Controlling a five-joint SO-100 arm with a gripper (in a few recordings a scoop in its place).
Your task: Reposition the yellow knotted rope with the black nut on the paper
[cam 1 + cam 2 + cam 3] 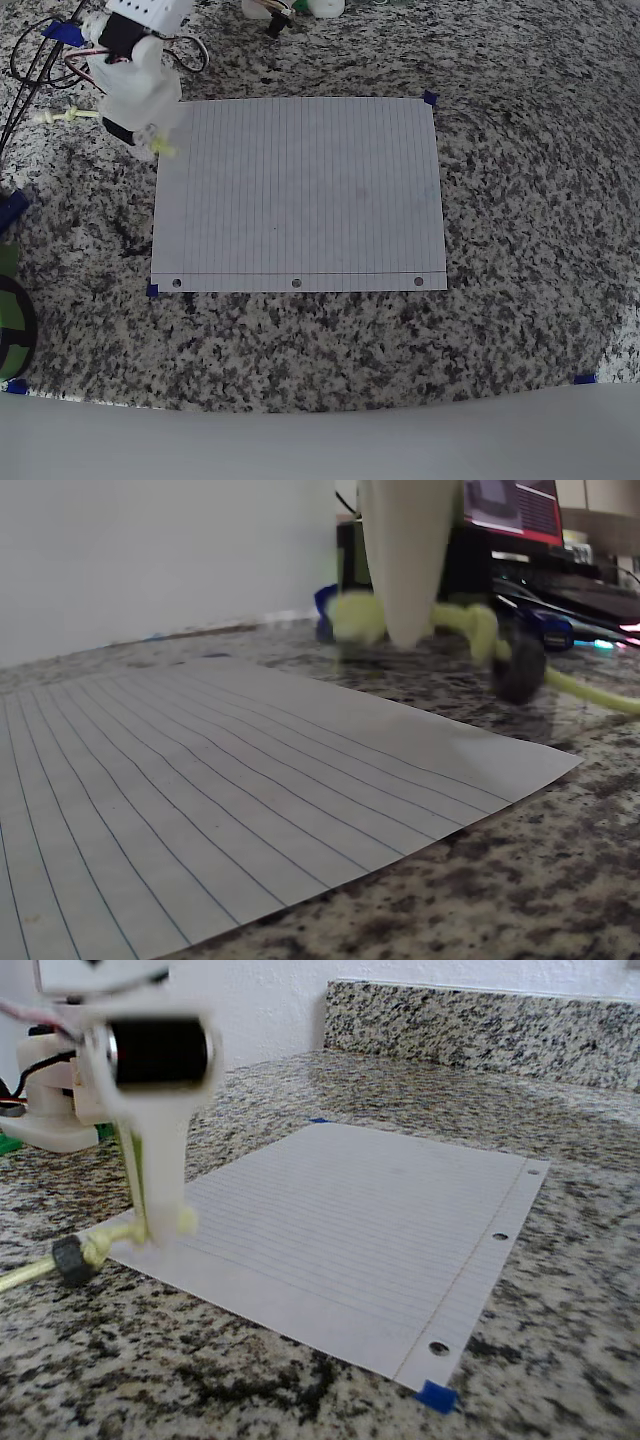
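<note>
On the speckled granite counter (pixel 520 180) in front of a white wall in the fixed view, we find the paper (pixel 300 190) lying flat, its corners marked by blue tape (pixel 436 1396). The white gripper (pixel 160 1228) stands at the sheet's far-left corner in the overhead view, fingers closed on the yellow knotted rope (pixel 100 1245). Its black nut (pixel 72 1258) hangs just off the paper above the stone.

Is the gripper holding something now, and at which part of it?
Yes. The gripper holds the yellow knotted rope near one end, beside the black nut, at the corner of the paper.
</note>
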